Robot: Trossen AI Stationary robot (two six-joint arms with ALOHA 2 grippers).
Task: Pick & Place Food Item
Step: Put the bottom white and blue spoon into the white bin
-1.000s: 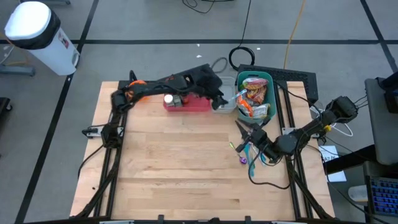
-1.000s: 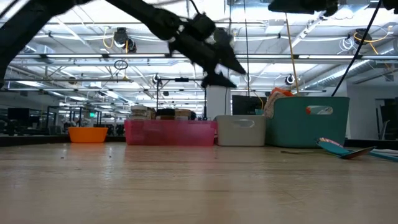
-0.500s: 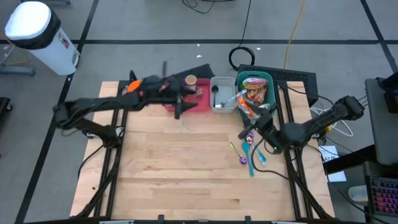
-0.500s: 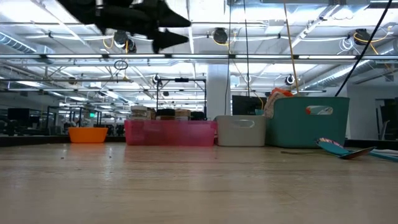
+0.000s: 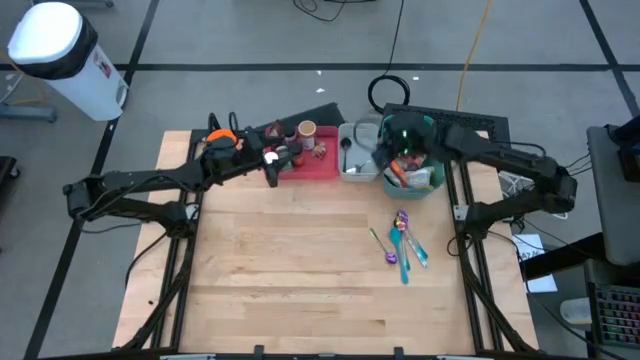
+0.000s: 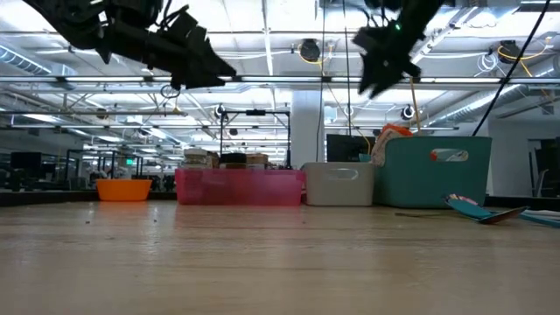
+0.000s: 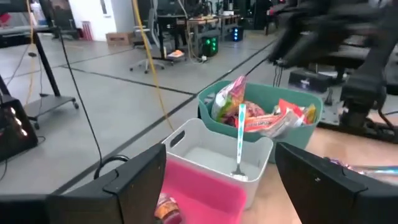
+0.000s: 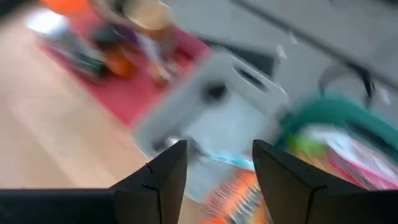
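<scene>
**Both grippers aloft over the bins at the table's far edge**

Seen from above, three bins line the table's [image 5: 280, 260] far edge, at about 12 o'clock from its middle: a pink bin [image 5: 318, 166], a grey bin [image 5: 352, 170] touching it on the 3 o'clock side, then a teal bin [image 5: 425, 183].

The food packets [image 5: 408, 165] lie heaped in the teal bin, orange and red wrappers rising above its rim. A spoon [image 7: 239, 138] stands upright in the grey bin. The pink bin holds small jars and cups [image 5: 306, 130].

The right gripper [image 5: 385, 135] hangs above the seam between the grey and teal bins, clear of the packets. Its fingers [image 8: 163, 177] are parted with nothing between them.

The left gripper [image 5: 272, 165] hovers over the pink bin's 9 o'clock end, high above the table in the low view. Its fingers [image 7: 134, 180] are spread wide and empty.

An orange bowl [image 6: 123, 188] sits at 9 o'clock from the pink bin. A few loose utensils [image 5: 402, 243] lie on the bare wood at about 6 o'clock from the teal bin, apart from both grippers.
</scene>
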